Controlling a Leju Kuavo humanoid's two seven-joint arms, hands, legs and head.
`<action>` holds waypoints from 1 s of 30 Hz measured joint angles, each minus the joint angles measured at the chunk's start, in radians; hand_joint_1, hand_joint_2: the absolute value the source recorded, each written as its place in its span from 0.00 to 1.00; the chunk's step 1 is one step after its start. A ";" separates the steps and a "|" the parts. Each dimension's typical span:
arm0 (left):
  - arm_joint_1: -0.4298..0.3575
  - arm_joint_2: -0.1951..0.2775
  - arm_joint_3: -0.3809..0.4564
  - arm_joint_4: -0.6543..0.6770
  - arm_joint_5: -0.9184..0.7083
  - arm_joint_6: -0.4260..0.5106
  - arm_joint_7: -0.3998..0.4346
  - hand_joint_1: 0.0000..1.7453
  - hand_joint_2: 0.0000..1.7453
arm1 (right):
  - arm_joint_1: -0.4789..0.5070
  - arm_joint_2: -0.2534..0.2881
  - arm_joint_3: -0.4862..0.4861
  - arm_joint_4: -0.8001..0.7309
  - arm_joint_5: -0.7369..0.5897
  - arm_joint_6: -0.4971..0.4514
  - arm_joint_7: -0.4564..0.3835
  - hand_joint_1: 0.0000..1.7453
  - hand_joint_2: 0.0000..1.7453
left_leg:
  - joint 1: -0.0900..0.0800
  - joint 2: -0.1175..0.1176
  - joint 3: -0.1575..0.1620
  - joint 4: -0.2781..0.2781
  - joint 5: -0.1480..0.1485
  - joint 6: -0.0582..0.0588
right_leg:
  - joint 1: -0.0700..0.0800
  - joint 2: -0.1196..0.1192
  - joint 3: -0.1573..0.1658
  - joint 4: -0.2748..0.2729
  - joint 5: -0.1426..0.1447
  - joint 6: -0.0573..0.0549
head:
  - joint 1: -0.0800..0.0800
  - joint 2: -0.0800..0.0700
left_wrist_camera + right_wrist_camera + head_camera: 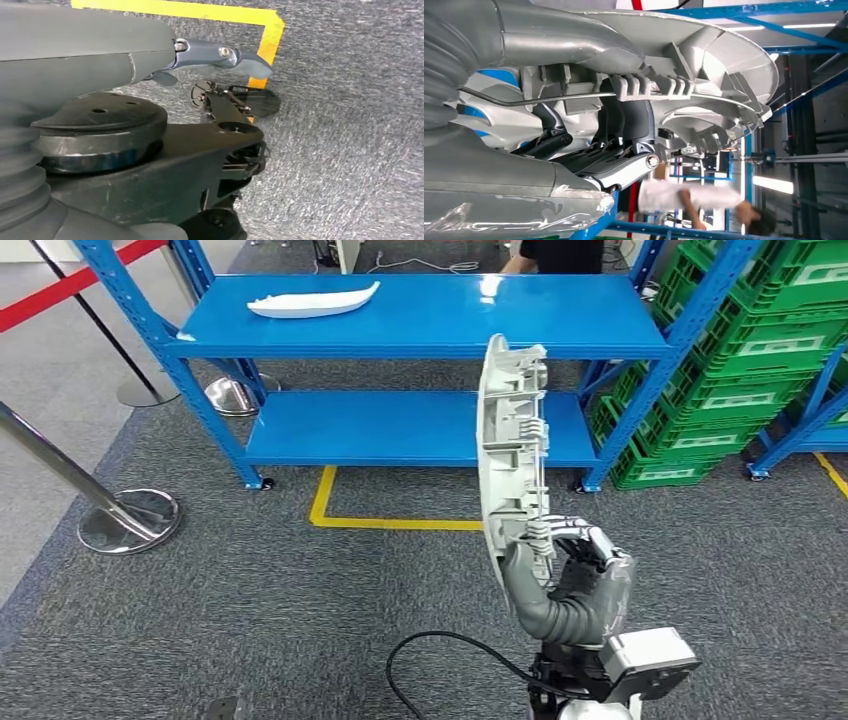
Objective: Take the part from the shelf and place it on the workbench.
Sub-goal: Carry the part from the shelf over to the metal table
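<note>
Grey carpet (250, 620) underfoot, marked with yellow tape (380, 522) in front of a blue two-level shelf (420, 320). At far left, chrome stanchions (125, 515) with round bases and a red barrier belt (60, 285) running off the corner. On the shelf's top board, toward its left half, a long white moulded part (315, 303) lying flat, well apart from anything else. On the floor behind the shelf's left post, another round chrome base (232, 395). In the left wrist view, left hand (220, 55) hanging over the carpet just beside a corner of the yellow tape, one grey finger stretched out, nothing visible in it; whether the rest lies apart or curled, cannot tell. Right of centre and nearer, right hand (575, 575) raised, clamped on the lower end of a grey ribbed part (512, 440) held upright, its upper end level with the front edge of the top board in the head view. In the right wrist view, dark fingers (624, 120) hooked over the ribs and a thin metal rod on the part's inner face, thumb (569, 42) pressed against the other side. Beyond the shelf, a person in dark clothing (560, 255) at the far edge. At far right, stacked green crates (750, 350) beside another blue frame (800, 425). Near the bottom edge, a black cable (440, 660) looping by the wrist
</note>
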 joint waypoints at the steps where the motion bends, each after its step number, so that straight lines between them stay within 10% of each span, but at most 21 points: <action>1: 0.001 0.000 0.000 0.000 0.000 0.000 0.000 0.00 1.00 | 0.000 0.000 0.000 -0.001 0.001 0.002 -0.002 1.00 1.00 | 0.001 0.000 -0.002 0.001 0.003 0.006 | -0.001 -0.001 -0.002 -0.001 0.001 0.005 | 0.001 0.000; 8: 0.000 -0.001 0.000 0.000 -0.012 0.004 0.001 0.00 1.00 | 0.003 0.000 -0.001 -0.014 0.036 0.011 -0.053 1.00 1.00 | 0.005 0.003 -0.001 -0.004 0.008 0.026 | -0.003 -0.004 -0.122 0.273 -0.129 0.029 | 0.012 0.000; 14: 0.000 -0.004 0.000 0.000 -0.026 0.010 0.009 0.00 1.00 | 0.010 0.001 -0.001 -0.035 0.074 -0.023 -0.076 1.00 1.00 | 0.000 -0.002 0.002 -0.001 0.007 0.010 | -0.003 -0.001 0.018 0.003 -0.012 0.015 | 0.011 0.000; 19: -0.001 -0.004 0.000 0.000 -0.035 0.010 0.008 0.00 1.00 | 0.022 0.002 -0.002 -0.056 0.079 -0.048 -0.098 1.00 1.00 | 0.002 -0.001 -0.015 0.028 -0.018 -0.015 | -0.006 0.000 0.016 -0.007 -0.003 -0.016 | 0.007 0.000; 26: -0.001 -0.003 0.000 0.000 -0.038 0.010 0.008 0.00 1.00 | 0.023 0.003 -0.002 -0.063 0.079 -0.050 -0.105 1.00 1.00 | 0.003 0.001 -0.089 0.190 -0.090 -0.023 | -0.007 -0.002 0.013 -0.007 -0.002 -0.022 | 0.003 0.000; 30: -0.003 -0.003 0.000 0.000 -0.041 0.008 0.005 0.00 1.00 | 0.026 0.004 -0.004 -0.069 0.079 -0.056 -0.111 1.00 1.00 | 0.003 0.001 -0.014 0.047 -0.004 -0.013 | -0.002 0.001 0.011 -0.003 -0.001 -0.014 | 0.002 0.000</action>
